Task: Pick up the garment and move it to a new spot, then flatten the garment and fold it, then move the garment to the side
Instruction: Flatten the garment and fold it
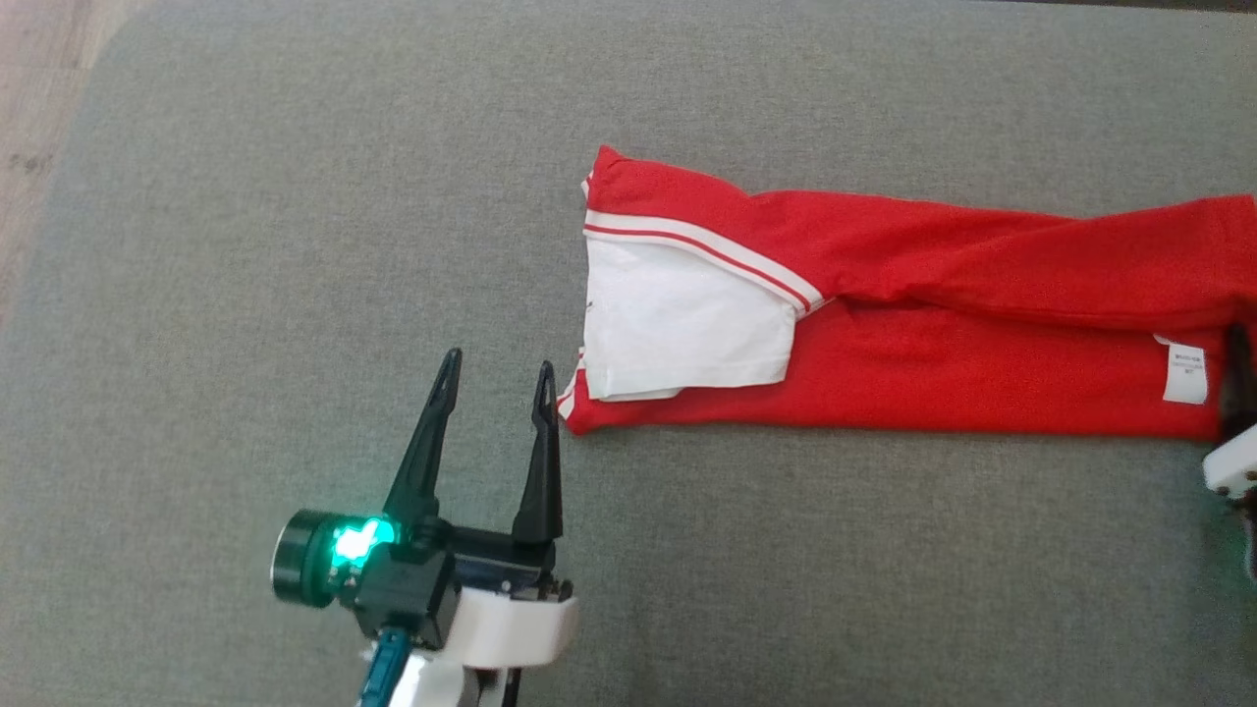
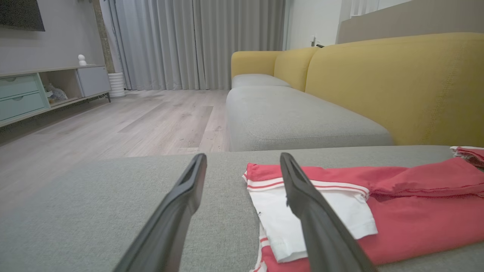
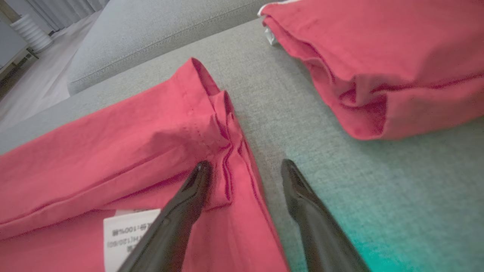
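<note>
This is a living room in a home. A yellow sofa (image 2: 397,87) with grey seat cushions (image 2: 295,121) stands on a pale wooden floor (image 2: 132,124). Long grey curtains (image 2: 196,41) hang behind it, and a low cabinet (image 2: 87,79) with drawers (image 2: 19,96) runs along the wall (image 2: 64,37) under a dark screen (image 2: 19,13).

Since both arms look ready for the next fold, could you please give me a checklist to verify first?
1. Left gripper open: ok.
2. Right gripper open: ok.
3. Garment lies as a flat long strip on the cushion: ok.
4. Right gripper straddles the hem: ok.
5. Left gripper around the sleeve end: not ok, beside it.
6. Second red garment apart from the hem: ok.
</note>
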